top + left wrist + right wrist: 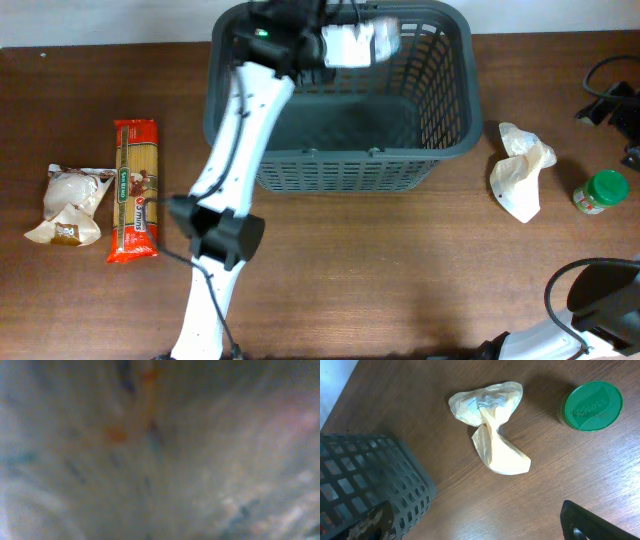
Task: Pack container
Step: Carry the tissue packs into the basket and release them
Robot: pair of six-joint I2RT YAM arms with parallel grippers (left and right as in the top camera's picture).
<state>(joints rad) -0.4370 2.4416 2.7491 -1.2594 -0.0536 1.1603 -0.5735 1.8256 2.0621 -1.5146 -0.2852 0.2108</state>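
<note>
Basket: the dark grey basket [340, 172] sits at the far middle of the table [350, 270]. As far as the overhead view shows, its floor has nothing on it.
Left claw: your left claw [345, 45] hangs over the far side of the basket, above the rim. It is pinching a white packet [368, 42].
Left wrist view: a pale blur fills the whole frame and fits a packet held right against the lens. No fingers can be made out there.
Right claw: it is spread wide open. Its arm [590, 300] sits at the near right edge of the table, and its camera looks down on the basket's corner and the two things beside it.
Done: judging by the bare floor, nothing has been set inside yet. The white packet looks like the first item in.
Left side, unpacked: a red packet of spaghetti [134, 190] lies on the table with a white bag [72, 203] just beside it. Both are well apart from the basket.
Right side, unpacked: a crumpled beige wrapper [520, 172] lies near the basket's right wall. A jar with a green lid [600, 192] stands upright just past it.
Progress: early, by this reading, with one item over the basket and four on the wood.
</note>
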